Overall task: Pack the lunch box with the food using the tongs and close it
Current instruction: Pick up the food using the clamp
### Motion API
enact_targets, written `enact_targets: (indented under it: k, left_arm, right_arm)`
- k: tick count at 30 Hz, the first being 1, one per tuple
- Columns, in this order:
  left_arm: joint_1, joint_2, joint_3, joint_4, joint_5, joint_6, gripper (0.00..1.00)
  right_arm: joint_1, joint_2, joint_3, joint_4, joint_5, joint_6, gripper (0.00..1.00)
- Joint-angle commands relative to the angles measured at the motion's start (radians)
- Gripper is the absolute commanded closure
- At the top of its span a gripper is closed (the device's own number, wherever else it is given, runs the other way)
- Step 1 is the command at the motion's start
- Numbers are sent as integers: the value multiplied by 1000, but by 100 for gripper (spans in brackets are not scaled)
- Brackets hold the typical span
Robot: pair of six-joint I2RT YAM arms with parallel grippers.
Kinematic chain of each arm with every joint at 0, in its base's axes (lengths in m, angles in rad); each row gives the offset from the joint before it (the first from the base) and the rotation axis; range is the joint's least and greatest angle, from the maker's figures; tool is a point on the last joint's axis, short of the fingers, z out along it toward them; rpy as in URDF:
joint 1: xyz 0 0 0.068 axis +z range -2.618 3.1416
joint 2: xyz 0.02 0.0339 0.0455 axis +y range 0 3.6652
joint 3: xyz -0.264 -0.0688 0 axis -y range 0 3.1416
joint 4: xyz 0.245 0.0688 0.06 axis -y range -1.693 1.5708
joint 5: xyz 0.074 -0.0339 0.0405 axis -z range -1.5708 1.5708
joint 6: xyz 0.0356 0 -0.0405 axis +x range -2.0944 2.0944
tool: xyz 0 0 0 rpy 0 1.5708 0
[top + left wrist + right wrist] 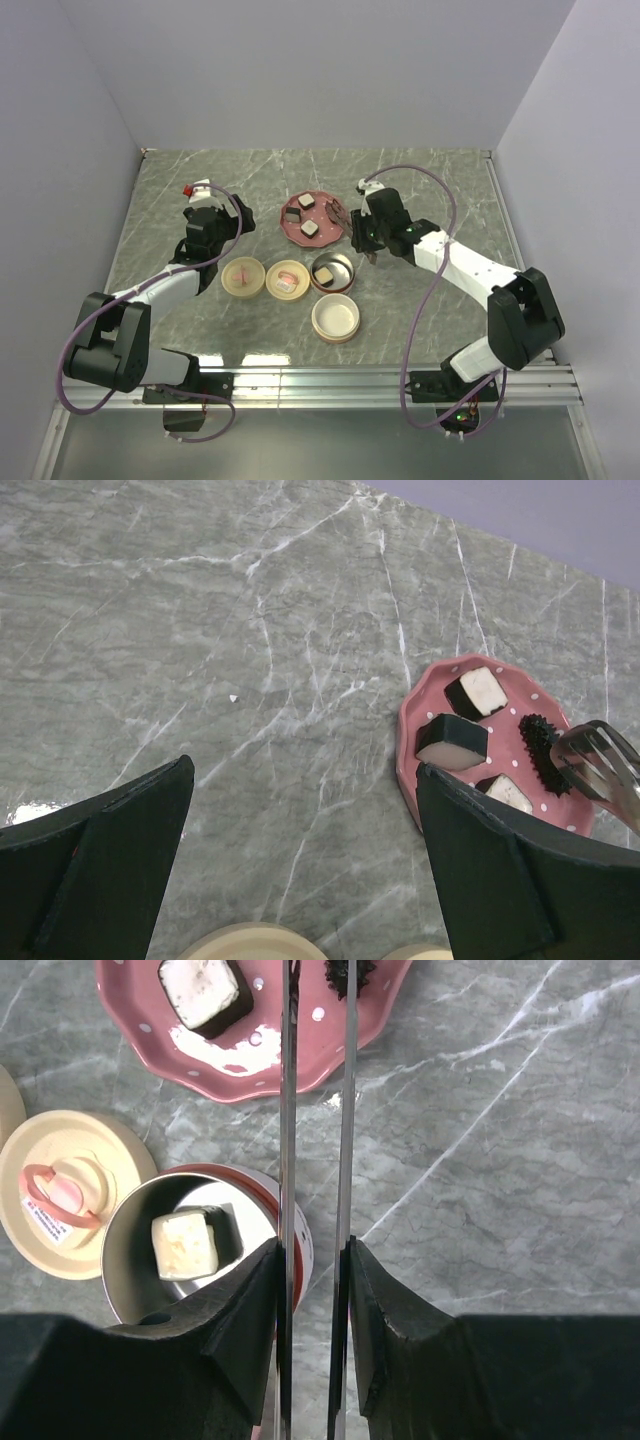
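Observation:
The lunch box (345, 264) is a round metal tin with a red rim, also in the right wrist view (125, 1260). One food block (185, 1243) lies inside it. Three more food blocks (305, 202) (294, 213) (310, 229) sit on the pink plate (290, 230). My right gripper (312, 1245) is partly open around the silvery tongs (288, 1110); their two arms stand apart with nothing between them, and the tips reach over the plate's right edge (600, 755). My left gripper (303, 770) hangs open over bare table left of the plate (520, 695).
Two cream lids with pink knobs (243, 277) (288, 278) lie left of the tin. A cream round dish (336, 317) sits in front of it. A black spiky garnish (540, 748) lies on the plate's right side. Walls enclose the marble table on three sides.

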Motion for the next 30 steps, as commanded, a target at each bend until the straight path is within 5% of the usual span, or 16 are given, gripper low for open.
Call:
enact_targets:
  k: [1, 30]
  left_arm:
    - [4, -23, -9, 46, 10, -9, 1]
    - [7, -26, -11, 48, 19, -12, 0]
  right_arm:
    - [10, 15, 55, -2, 14, -18, 60]
    - [25, 41, 83, -50, 116, -10, 58]
